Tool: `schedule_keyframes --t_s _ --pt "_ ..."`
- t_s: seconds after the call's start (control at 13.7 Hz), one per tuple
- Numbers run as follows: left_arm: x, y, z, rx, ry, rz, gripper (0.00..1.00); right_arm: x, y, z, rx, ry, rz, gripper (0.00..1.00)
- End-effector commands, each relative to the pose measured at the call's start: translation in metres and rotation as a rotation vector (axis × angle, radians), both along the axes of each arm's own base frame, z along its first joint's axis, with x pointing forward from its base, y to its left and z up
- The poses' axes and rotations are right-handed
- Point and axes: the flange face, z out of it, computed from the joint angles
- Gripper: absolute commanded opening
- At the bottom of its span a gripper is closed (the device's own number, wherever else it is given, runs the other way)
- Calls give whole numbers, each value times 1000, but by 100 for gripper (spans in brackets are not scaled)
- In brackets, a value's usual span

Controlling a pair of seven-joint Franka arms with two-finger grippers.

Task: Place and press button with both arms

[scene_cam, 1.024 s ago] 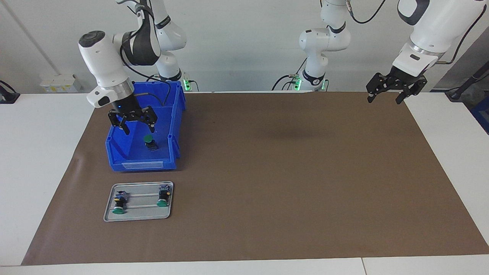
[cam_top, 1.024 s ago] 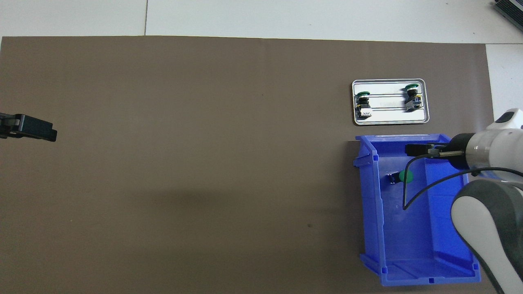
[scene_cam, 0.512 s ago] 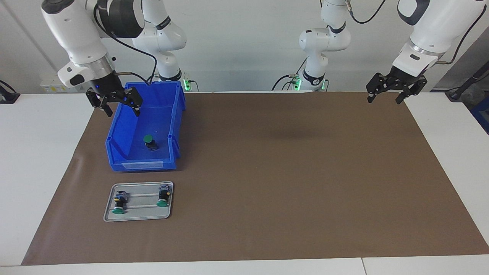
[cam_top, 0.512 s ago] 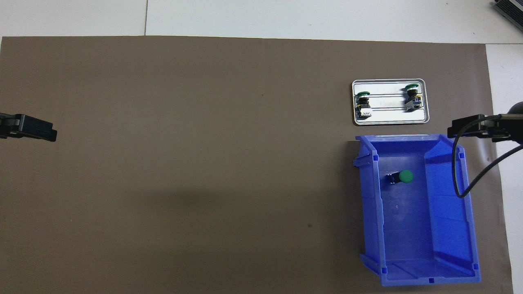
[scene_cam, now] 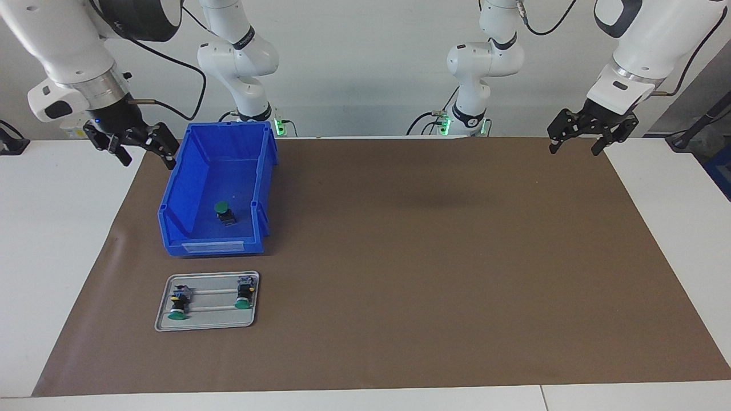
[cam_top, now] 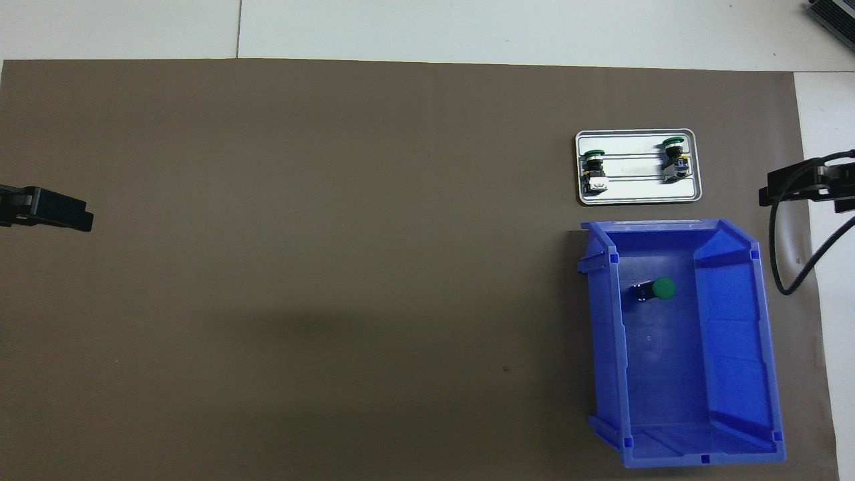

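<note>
One button (scene_cam: 222,210) with a green cap stands in the blue bin (scene_cam: 211,247); it also shows in the overhead view (cam_top: 657,289). Two more buttons (scene_cam: 178,307) (scene_cam: 244,297) lie on a metal tray (scene_cam: 207,326). My right gripper (scene_cam: 147,159) is open and empty, raised beside the bin over the mat's edge at the right arm's end; its tip shows in the overhead view (cam_top: 798,184). My left gripper (scene_cam: 574,152) is open and empty, held up over the mat's corner at the left arm's end, and the left arm waits.
The bin (cam_top: 735,374) stands on a brown mat (scene_cam: 428,257), with the tray (cam_top: 634,199) just farther from the robots. A black cable (cam_top: 778,254) hangs from the right wrist beside the bin. White table (scene_cam: 51,228) surrounds the mat.
My right gripper rose out of the bin with nothing in it and swung outward past the bin's wall toward the right arm's end. The button stayed in the bin. The left arm has not moved.
</note>
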Motion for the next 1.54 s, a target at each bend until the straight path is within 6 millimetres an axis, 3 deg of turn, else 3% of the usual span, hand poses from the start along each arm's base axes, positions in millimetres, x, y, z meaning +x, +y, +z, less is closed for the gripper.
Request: schedule_keyframes --t_s 0.0,0.22,0.37,1.02,1.1,1.46 --pt "-6 3 1 10 -8 14 100 -12 3 4 -38 -1 49 100" --pt "-6 3 1 10 -8 14 100 -12 18 24 -51 -11 11 100" --pt "-6 3 1 10 -8 14 100 -11 34 25 -56 -7 -7 100" --pt "-6 3 1 10 -8 14 100 -16 33 32 -44 6 -12 100" --pt "-6 3 1 10 -8 14 100 -16 29 43 -11 -8 -25 100" --pt "-6 3 1 10 -8 14 100 -16 29 37 -39 0 12 100"
